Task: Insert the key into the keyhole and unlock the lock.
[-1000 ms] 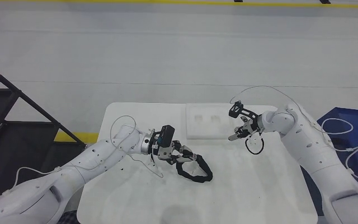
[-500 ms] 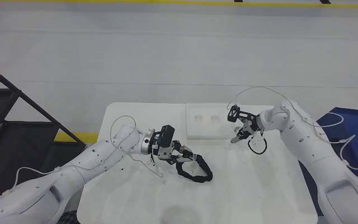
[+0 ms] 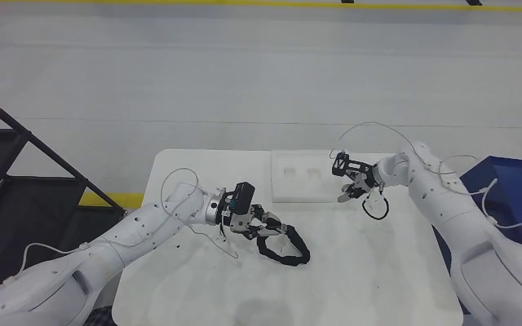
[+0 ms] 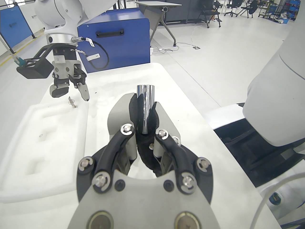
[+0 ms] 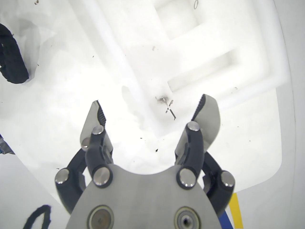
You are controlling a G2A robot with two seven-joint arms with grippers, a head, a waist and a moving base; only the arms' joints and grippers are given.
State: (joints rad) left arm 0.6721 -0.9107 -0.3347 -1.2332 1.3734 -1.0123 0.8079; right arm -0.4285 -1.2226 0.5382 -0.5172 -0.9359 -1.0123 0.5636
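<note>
Left pincer (image 4: 143, 103) grips black cable lock (image 3: 285, 247), chrome cylinder (image 4: 145, 91) exposed; right pincer (image 5: 151, 102), wide, above small metal key (image 5: 169, 109) for pickup.

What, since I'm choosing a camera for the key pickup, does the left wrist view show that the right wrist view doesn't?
Left wrist view: the left gripper shut on the lock at its chrome cylinder, and the right gripper seen side-on, open just above the key.
Right wrist view: a look straight down between the open fingers, with the key lying between them and touching neither.
Shared: the key at the foam tray's corner, the tray's recesses, and the lock's black cable.
</note>
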